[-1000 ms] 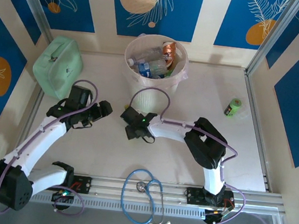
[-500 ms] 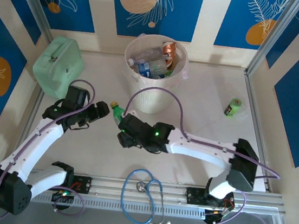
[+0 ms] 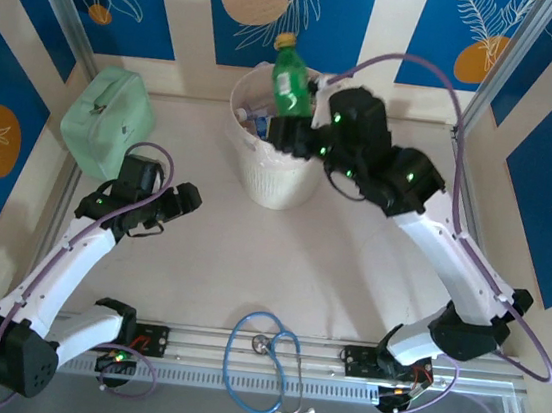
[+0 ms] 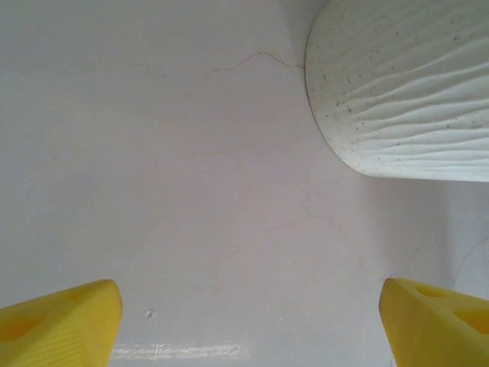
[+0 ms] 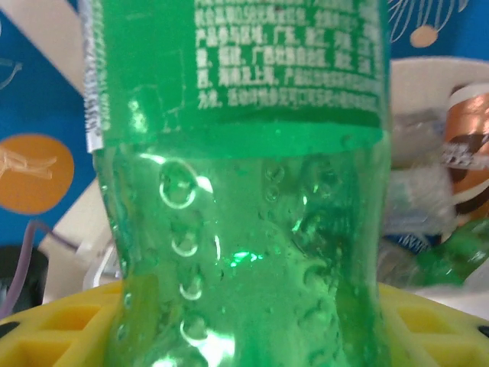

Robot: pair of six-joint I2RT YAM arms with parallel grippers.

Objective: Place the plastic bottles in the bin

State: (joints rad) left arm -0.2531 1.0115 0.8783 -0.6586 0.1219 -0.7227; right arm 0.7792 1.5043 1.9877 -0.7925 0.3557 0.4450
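At the far left a mint-green case (image 3: 107,123) sits by the wall. The left gripper (image 3: 192,198) hangs low over bare table, well short of the bin; in its wrist view the yellow fingertips (image 4: 57,325) stand spread wide with nothing between them, and the bin's ribbed wall (image 4: 405,92) rises ahead to the right. The bin (image 3: 277,181) stands at the far middle of the table, with clear, blue-labelled bottles (image 3: 261,124) lying inside. Above its rim, a green bottle (image 3: 291,79) stands nearly upright, cap up, its lower part pinched by the right gripper (image 3: 291,123). In the right wrist view, yellow fingers flank the bottle's waist on both sides.
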